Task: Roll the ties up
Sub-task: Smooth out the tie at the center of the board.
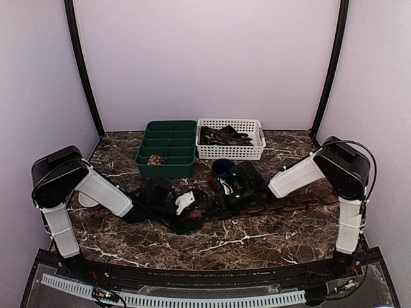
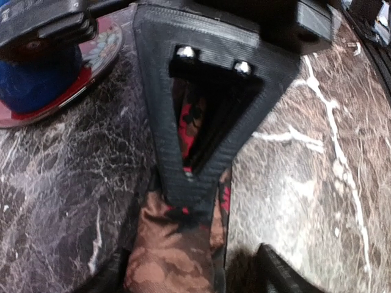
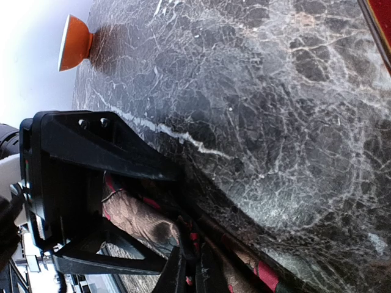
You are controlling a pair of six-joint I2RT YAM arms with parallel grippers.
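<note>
A dark brown patterned tie with red lining (image 1: 209,209) lies across the marble table between my two grippers. In the left wrist view the two fingertips of my left gripper (image 2: 227,223) stand apart on either side of the tie (image 2: 171,256), so the gripper is open. In the right wrist view my right gripper (image 3: 192,274) is shut on a fold of the tie (image 3: 137,217), which runs off to the lower right. From above, the left gripper (image 1: 186,204) and right gripper (image 1: 226,192) are close together.
A green compartment tray (image 1: 168,144) at the back holds one rolled tie (image 1: 154,160). A white basket (image 1: 257,138) beside it holds more ties. A blue mug (image 1: 223,169) on a saucer (image 2: 98,55) stands just behind the grippers. An orange cup (image 3: 73,43) sits at far left.
</note>
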